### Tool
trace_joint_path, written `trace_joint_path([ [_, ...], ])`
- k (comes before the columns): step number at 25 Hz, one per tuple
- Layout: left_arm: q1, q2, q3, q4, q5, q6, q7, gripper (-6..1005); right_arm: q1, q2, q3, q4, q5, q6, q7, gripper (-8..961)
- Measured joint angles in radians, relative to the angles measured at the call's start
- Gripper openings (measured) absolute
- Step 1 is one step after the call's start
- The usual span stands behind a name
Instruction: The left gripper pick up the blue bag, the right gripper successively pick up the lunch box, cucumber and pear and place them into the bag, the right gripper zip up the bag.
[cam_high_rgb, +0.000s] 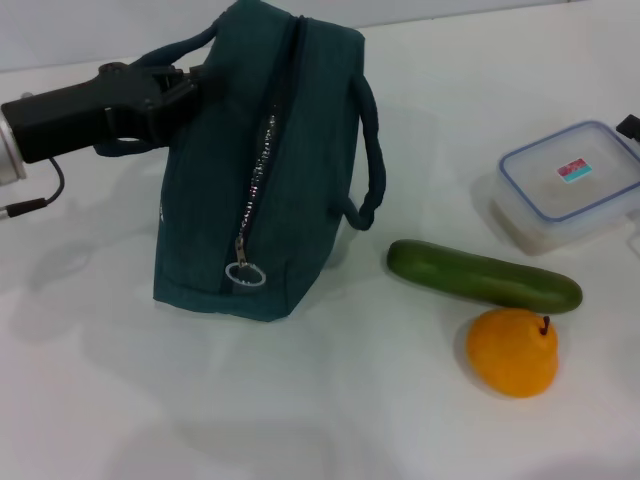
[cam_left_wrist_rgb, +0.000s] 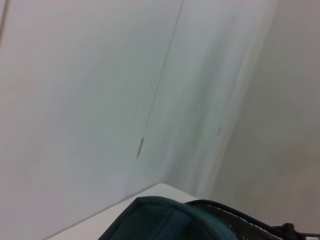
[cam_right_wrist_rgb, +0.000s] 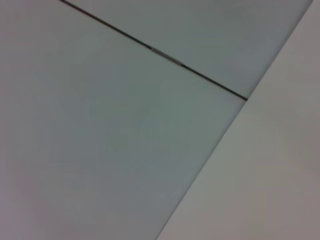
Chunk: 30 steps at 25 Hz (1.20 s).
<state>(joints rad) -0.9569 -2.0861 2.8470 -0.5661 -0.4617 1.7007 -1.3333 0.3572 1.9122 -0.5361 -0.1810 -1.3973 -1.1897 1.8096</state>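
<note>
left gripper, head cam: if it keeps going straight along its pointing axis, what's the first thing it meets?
The left gripper points toward the robot's right and is already at the near handle of the blue bag. Going straight on, it would probably meet the bag's upper side panel first; depth is unclear.

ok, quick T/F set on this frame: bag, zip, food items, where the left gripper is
1. The left gripper is at the blue bag's handle on the robot's left side. True.
2. The cucumber is already inside the bag. False: it lies on the table between the bag and the pear.
3. The lunch box has its lid on. True.
4. The pear sits on top of the lunch box. False: it rests on the table, on the near side of the cucumber.
5. The zip's ring pull is at the near end of the bag. True.
6. The bag lies flat on the table. False: it is tilted, its far end raised.
</note>
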Motion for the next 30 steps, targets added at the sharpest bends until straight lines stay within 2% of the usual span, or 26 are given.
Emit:
trace_joint_path([
  [6, 0.01, 0.0, 0.0, 0.0, -0.005, 0.017, 0.008, 55, 0.018, -0.003, -0.051, -0.001, 0.0, 0.022, 0.03, 369],
  [18, 0.033, 0.0, 0.0, 0.0, -0.014, 0.017, 0.023, 55, 0.023, 0.009, -0.057, -0.011, 0.003, 0.016, 0.026, 358],
  [24, 0.045, 0.0, 0.0, 0.0, -0.014, 0.017, 0.023, 55, 0.019, 0.023, -0.051, -0.013, 0.01, 0.006, 0.02, 254],
  [30, 0.049, 0.001, 0.0, 0.0, -0.014, 0.027, 0.023, 55, 0.014, 0.032, -0.048, -0.013, 0.012, -0.023, -0.008, 205],
])
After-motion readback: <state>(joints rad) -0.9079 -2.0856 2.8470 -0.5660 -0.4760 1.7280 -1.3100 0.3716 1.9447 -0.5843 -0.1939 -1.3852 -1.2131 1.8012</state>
